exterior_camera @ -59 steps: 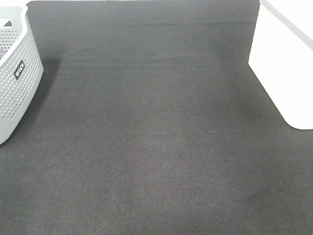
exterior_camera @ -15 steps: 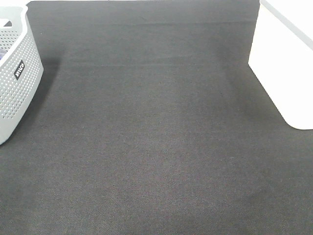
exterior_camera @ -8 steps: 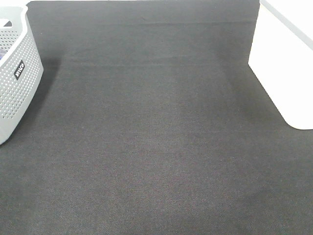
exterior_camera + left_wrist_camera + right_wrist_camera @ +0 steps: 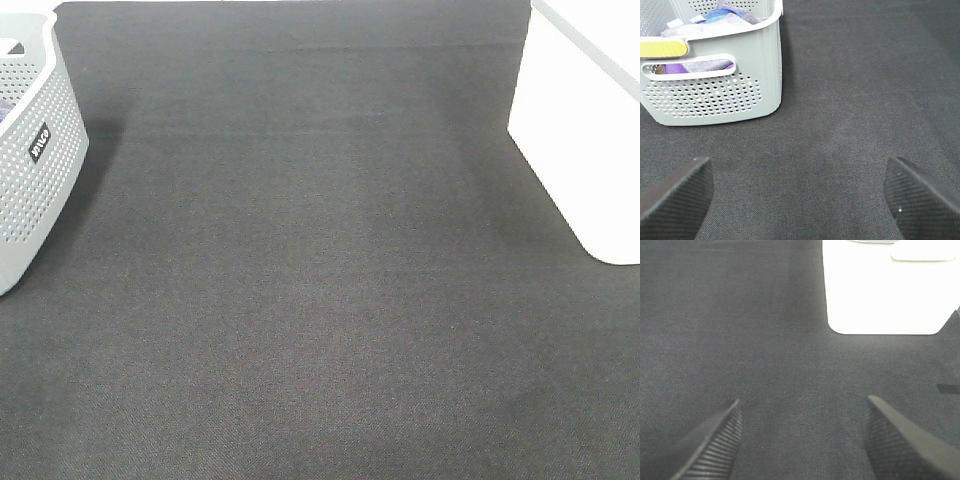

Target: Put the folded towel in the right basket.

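Observation:
The rust-brown folded towel is out of view in every frame. The right basket (image 4: pixel 585 130), bright white, stands at the right edge of the dark mat; it also shows in the right wrist view (image 4: pixel 890 287). My left gripper (image 4: pixel 800 195) is open and empty over the mat, near the grey basket. My right gripper (image 4: pixel 802 437) is open and empty over the mat, a short way before the white basket. Neither gripper shows in the exterior high view.
A grey perforated basket (image 4: pixel 30 160) with a black label stands at the left edge; the left wrist view (image 4: pixel 715 95) shows coloured cloths inside it. The dark mat (image 4: pixel 320 280) covers the table.

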You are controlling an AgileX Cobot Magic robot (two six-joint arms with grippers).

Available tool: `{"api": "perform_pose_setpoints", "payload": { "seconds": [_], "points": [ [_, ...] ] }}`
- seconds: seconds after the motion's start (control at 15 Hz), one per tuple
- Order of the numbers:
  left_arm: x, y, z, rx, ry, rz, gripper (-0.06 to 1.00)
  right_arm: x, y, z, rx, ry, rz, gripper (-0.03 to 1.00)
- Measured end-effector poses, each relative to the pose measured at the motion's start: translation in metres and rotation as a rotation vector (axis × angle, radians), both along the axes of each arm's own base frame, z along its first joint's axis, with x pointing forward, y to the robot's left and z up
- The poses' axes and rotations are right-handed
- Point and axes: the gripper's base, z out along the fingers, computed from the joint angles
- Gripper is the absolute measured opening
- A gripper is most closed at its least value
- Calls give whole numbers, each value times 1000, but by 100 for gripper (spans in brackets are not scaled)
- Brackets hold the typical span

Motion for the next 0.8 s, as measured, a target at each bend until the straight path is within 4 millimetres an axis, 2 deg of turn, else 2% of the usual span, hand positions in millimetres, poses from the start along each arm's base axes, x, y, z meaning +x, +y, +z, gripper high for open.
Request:
{"api": "perform_pose_setpoints", "payload": {
  "seconds": [0.8],
  "points": [
    [0,0,0,0,0,0,88,0,0,0,1,-1,1,65]
  ]
}}
